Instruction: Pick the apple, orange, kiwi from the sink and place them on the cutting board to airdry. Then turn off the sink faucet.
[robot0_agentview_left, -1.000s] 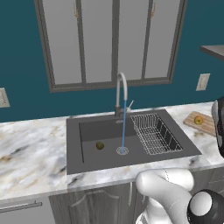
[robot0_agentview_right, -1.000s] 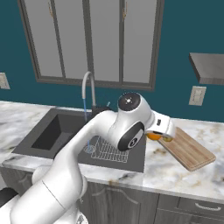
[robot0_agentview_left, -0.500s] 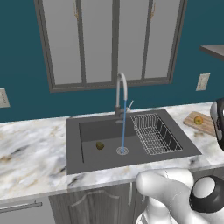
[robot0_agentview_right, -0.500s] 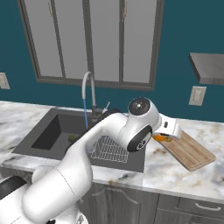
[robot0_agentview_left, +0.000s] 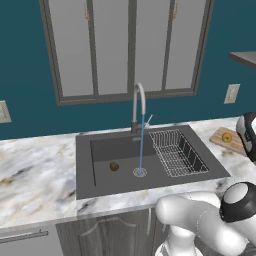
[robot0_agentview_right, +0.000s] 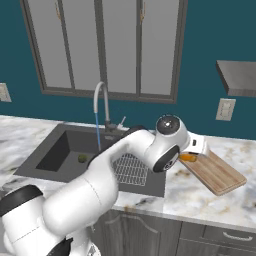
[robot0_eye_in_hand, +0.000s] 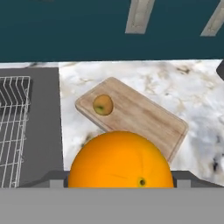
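Note:
My gripper (robot0_eye_in_hand: 120, 180) is shut on the orange (robot0_eye_in_hand: 121, 159), a bright orange ball held above the near corner of the cutting board (robot0_eye_in_hand: 144, 120). From the right base view, the orange (robot0_agentview_right: 187, 157) hangs under the hand at the board's (robot0_agentview_right: 217, 174) left end. The yellow-green apple (robot0_eye_in_hand: 103, 105) lies on the board's left part, and it shows as well in the left base view (robot0_agentview_left: 227, 136). The dark kiwi (robot0_agentview_left: 114, 166) rests on the sink floor (robot0_agentview_left: 120, 172), left of the drain. A blue stream of water runs from the sink faucet (robot0_agentview_left: 138, 102).
A wire dish rack (robot0_agentview_left: 176, 152) fills the sink's right end, between the basin and the board. Marble counter (robot0_eye_in_hand: 192, 87) surrounds the board. A wall outlet (robot0_agentview_right: 225, 109) and a grey shelf (robot0_agentview_right: 239, 76) sit above the counter at the right.
The arm has swung a little further right with the orange, bringing it over the cutting board's near end. The apple and the kiwi have stayed put, and water still runs.

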